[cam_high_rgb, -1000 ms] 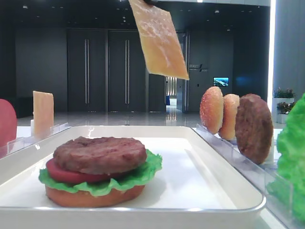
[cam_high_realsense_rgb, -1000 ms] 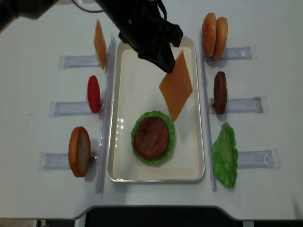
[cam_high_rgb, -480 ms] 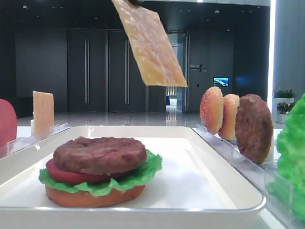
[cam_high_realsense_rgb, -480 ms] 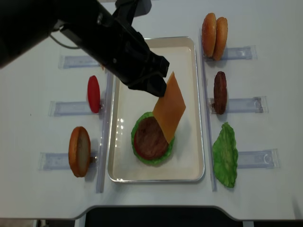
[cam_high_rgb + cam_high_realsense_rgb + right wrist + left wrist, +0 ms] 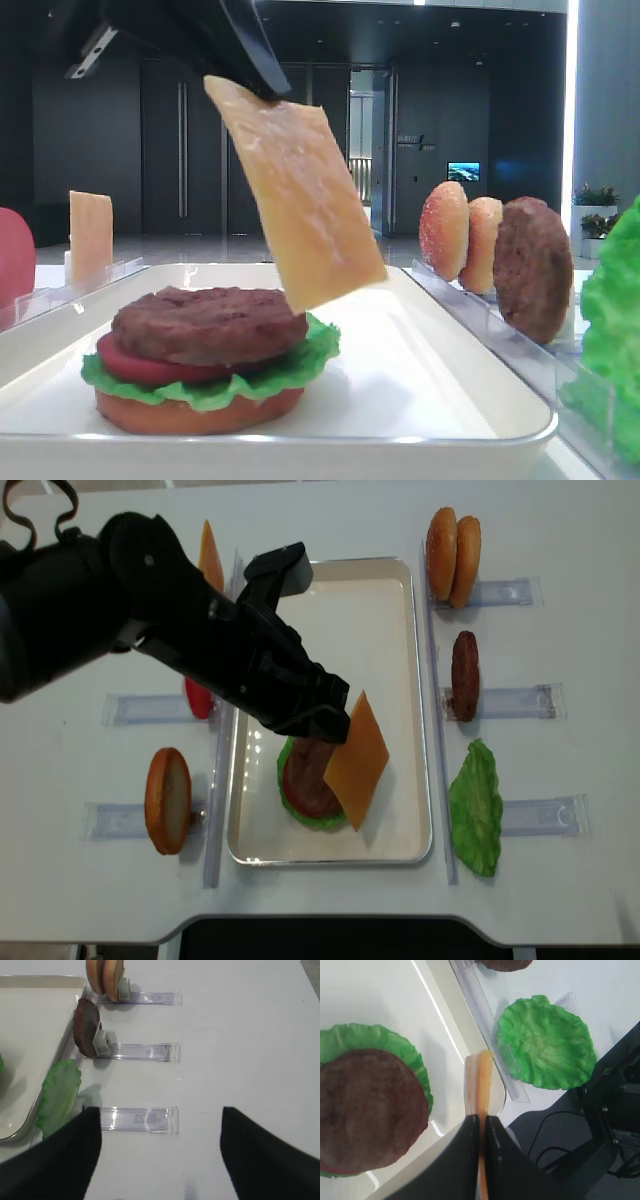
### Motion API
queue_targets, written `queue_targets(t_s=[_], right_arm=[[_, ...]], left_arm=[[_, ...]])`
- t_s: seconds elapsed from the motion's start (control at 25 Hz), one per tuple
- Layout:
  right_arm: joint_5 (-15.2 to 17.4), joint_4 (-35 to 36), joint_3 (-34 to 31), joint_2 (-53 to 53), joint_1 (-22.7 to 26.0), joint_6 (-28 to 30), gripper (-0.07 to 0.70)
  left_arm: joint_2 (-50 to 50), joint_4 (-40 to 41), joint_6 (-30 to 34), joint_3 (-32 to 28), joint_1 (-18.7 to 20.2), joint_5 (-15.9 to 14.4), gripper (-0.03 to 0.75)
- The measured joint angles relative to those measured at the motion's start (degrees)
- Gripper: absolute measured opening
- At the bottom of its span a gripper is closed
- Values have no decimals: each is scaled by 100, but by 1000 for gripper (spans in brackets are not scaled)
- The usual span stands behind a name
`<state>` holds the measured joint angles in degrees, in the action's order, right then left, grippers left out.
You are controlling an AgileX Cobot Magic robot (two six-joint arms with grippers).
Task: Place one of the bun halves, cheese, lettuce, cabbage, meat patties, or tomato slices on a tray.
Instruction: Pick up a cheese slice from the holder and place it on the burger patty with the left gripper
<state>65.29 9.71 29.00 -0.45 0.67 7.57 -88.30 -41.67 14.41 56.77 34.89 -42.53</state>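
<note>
My left gripper (image 5: 338,712) is shut on the top edge of a pale orange cheese slice (image 5: 356,760), which hangs tilted above the white tray (image 5: 372,610). The slice's lower end is beside the right edge of a stack on the tray: meat patty (image 5: 308,780) over lettuce, tomato and a bottom bun. In the front view the cheese (image 5: 300,205) hangs just right of the patty (image 5: 208,322). The left wrist view shows the slice edge-on (image 5: 481,1077) between the shut fingers. My right gripper (image 5: 157,1155) stands open over bare table, holding nothing.
Clear racks flank the tray. On the left stand a second cheese slice (image 5: 210,555), a tomato slice (image 5: 198,678) and a bun half (image 5: 168,800). On the right are two bun halves (image 5: 452,542), a patty (image 5: 465,675) and a lettuce leaf (image 5: 476,805).
The left gripper has come down and toward the tray's front with the cheese, from high over the tray's middle to just beside the stacked patty. The right arm shows no change.
</note>
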Motion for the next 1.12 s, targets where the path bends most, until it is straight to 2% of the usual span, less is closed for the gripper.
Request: queue_targets(t_s=[0.28,0.48,1.12], right_arm=[[0,0,0,0,0,0,479],[0,12,0,0,0,0,479],[0,22,0,0,0,0,478]], left_arm=[[6,-358,456,-273,0,311,10],[6,-397,533,-304,-15,442,10],[83,-369,675,-507,-315,454,10]])
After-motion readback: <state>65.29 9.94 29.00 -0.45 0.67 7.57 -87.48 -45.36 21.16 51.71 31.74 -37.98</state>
